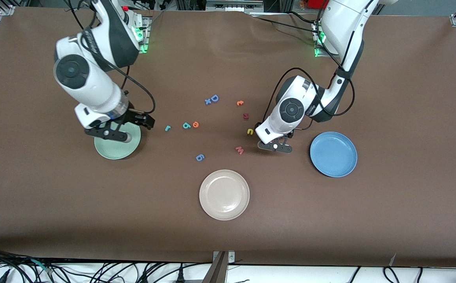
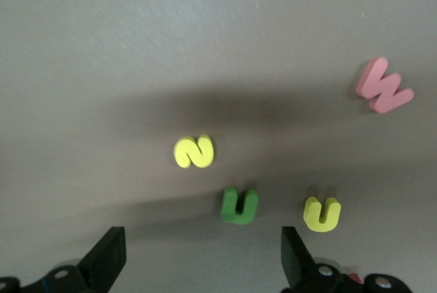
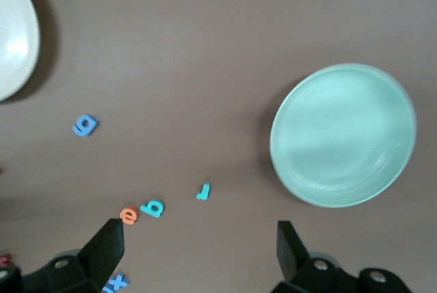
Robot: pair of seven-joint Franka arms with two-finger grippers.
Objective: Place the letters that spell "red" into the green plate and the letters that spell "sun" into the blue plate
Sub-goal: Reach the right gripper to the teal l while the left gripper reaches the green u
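On brown table, 3 tiny foam letters, yellow s [image 2: 194, 151], yellow u [image 2: 321, 214], green n [image 2: 240, 205]

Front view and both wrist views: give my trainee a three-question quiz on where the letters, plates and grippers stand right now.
1. True or false: the green plate already holds a letter.
2. Which gripper is over the yellow s? A) left gripper B) right gripper
3. Fill in: the pink w lies nearer to the front camera than the yellow u, toward the ____ plate.

Key: 1 false, it is empty; 2 A, jaws open; 3 cream-white plate.
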